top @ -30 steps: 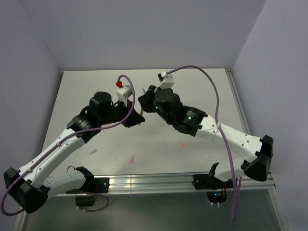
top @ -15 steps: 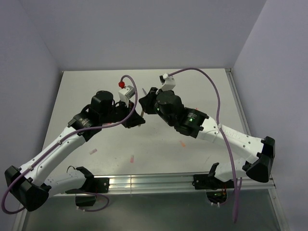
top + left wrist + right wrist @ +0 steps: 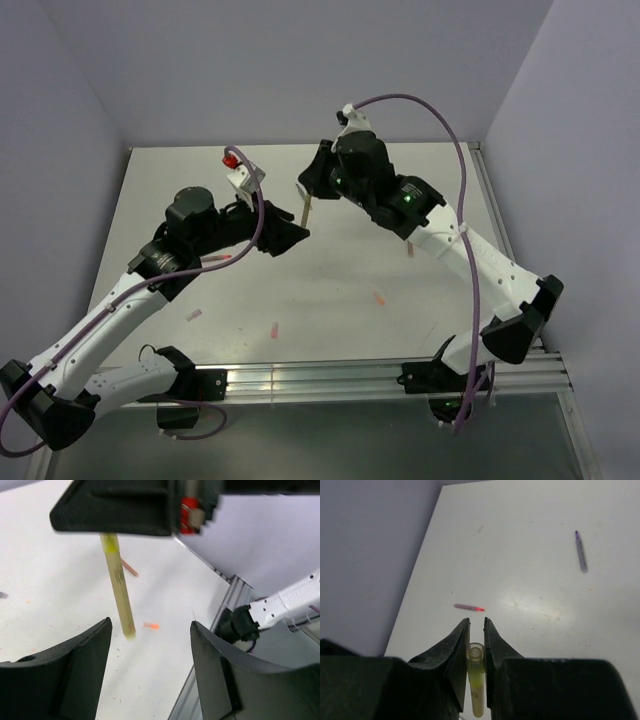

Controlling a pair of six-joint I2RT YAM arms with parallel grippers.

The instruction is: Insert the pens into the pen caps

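Right wrist view: right gripper (image 3: 475,625) clamped on thin yellow plastic marker pen (image 3: 476,680), held upright above white table (image 3: 545,630). Left gripper (image 3: 150,625) jaws spread wide; pen's lower end shows between them, touching neither. Small stubby orange cap (image 3: 150,625) lies on table.

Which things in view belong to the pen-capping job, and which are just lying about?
Job: yellow pen, in the right gripper; pink-red pen; purple pen; orange cap; pink cap.
Not job: purple cables; metal rail.
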